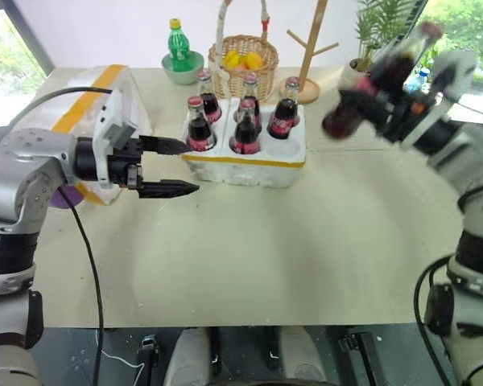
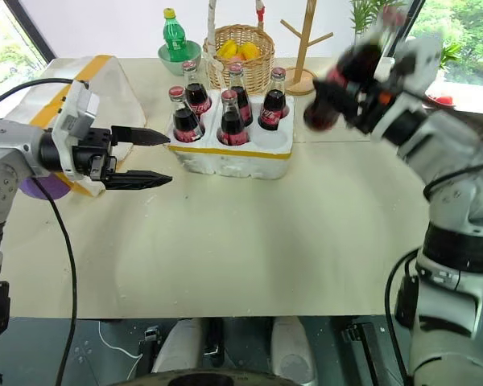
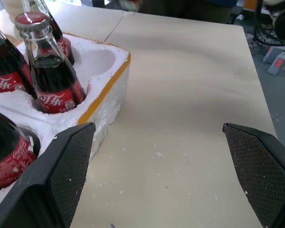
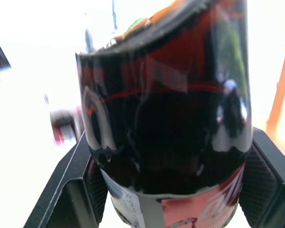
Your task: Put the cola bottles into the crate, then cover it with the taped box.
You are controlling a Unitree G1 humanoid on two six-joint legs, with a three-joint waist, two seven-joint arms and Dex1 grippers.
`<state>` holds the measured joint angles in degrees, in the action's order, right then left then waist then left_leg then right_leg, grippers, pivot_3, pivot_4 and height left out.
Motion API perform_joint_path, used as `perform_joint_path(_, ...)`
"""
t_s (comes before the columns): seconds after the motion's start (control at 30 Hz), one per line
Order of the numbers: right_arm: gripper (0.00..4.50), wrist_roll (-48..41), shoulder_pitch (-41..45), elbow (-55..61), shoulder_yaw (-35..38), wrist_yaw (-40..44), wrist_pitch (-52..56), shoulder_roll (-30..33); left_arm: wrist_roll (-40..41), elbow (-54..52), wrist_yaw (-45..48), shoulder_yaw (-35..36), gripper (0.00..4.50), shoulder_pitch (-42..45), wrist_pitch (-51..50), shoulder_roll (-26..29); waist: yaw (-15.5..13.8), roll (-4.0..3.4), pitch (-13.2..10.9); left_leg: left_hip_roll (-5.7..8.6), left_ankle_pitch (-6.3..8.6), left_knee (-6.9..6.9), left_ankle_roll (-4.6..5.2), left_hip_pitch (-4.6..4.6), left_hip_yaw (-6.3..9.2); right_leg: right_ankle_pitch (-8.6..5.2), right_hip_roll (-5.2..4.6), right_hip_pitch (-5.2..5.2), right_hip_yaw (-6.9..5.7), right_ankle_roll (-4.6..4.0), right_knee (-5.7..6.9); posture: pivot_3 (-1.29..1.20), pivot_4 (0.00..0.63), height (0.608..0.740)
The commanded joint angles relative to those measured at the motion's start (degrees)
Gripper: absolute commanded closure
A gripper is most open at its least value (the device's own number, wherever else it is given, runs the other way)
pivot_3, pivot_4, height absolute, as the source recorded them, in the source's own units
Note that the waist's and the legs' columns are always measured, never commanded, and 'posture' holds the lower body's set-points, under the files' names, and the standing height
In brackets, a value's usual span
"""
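Note:
The crate [image 1: 249,169], a low white foam block with a yellow band, stands mid-table with several cola bottles [image 1: 198,129] upright in its holes. Its front right hole [image 3: 97,61] is empty. One more cola bottle [image 1: 370,92] hangs tilted in the air to the right of the crate, above the table, with my right gripper [image 1: 386,104] shut on its body [image 4: 166,133]. My left gripper [image 1: 191,167] is open and level, its fingertips just off the crate's left front corner, with nothing between them. The taped box [image 1: 88,100] sits at the table's left behind that arm.
Behind the crate stand a green bottle in a green bowl [image 1: 178,48], a wicker basket [image 1: 243,60] and a wooden stand [image 1: 310,56]. A potted plant [image 1: 377,24] is at the back right. Bare tabletop [image 1: 290,249] lies in front of the crate.

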<state>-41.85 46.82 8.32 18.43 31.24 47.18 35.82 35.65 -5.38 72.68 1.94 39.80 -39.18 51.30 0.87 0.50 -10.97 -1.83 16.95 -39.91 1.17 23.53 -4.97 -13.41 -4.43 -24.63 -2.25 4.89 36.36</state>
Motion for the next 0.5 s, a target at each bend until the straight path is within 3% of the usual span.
perform_joint_path(0.03, 1.7, 2.21, 4.74, -2.86, -4.26, -2.97, -0.66, -3.4, 0.18, -0.35, -0.27, 1.74, 0.0, 0.83, 1.18, -0.04, 0.18, 0.0, 0.0, 0.0, 0.0, 0.0, 0.0, 0.0, -0.01, 0.0, 0.0, 0.0, 0.0, 0.0, -0.01, 0.0, 0.15, 0.74)
perform_joint_path(0.27, 1.7, 9.53, 4.16, -8.5, -12.96, -5.85, -2.03, -9.78, 0.24, -0.77, -0.97, 2.44, 0.0, 0.52, 1.24, 0.38, -0.37, 0.0, 0.0, 0.01, -0.02, -0.05, -0.02, 0.36, -0.05, 0.02, -0.14, -0.29, 0.01, 0.02, 0.04, 0.0, 0.15, 0.74)
perform_joint_path(0.33, 1.7, 12.02, 2.84, -9.68, -15.36, -5.74, -2.98, -10.52, 0.18, -0.87, -1.13, 2.86, 0.0, 0.13, 1.23, 0.88, -0.33, 0.01, 0.01, 0.02, -0.22, -0.18, -0.36, 0.91, -0.04, 0.06, -0.16, -0.75, 0.0, 0.1, 0.07, 0.0, 0.15, 0.74)
perform_joint_path(0.5, 1.7, 17.74, 1.25, -13.34, -19.6, -5.44, -5.26, -11.45, 0.67, -2.02, -1.64, 4.17, 0.0, -1.36, 0.77, 2.04, -0.04, 0.02, 0.02, 0.04, -0.2, -0.13, -0.32, 0.97, -0.07, 0.09, -0.14, -0.79, 0.0, 0.15, 0.05, 0.0, 0.15, 0.74)
